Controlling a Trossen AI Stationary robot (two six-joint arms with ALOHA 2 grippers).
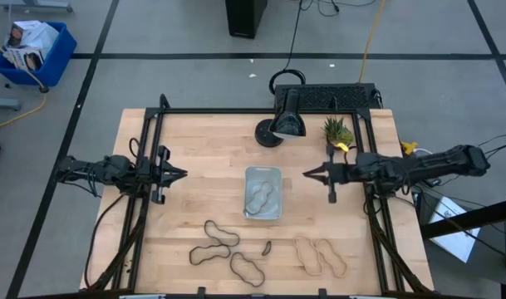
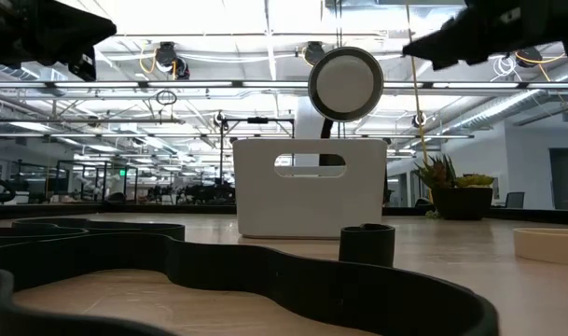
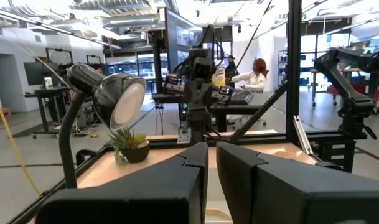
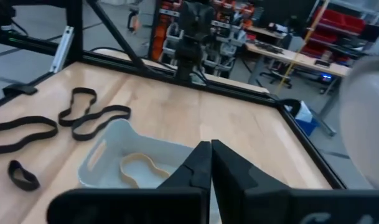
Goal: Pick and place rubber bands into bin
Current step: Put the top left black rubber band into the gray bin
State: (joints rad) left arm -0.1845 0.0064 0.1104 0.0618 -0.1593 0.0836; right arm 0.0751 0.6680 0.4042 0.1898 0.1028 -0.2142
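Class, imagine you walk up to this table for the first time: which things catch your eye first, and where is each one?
The clear bin at the table's middle stands out, with one pale rubber band already lying in it. Near the front edge lie the loose rubber bands, dark ones left and pale ones right. The left claw and right claw point at the bin from either side, both shut.

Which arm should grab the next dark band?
Left, probably. The dark wavy rubber loops lie on the left hand's side of the clear plastic bin; the right hand is nearer the pale tan loops. Both hover empty, shut.
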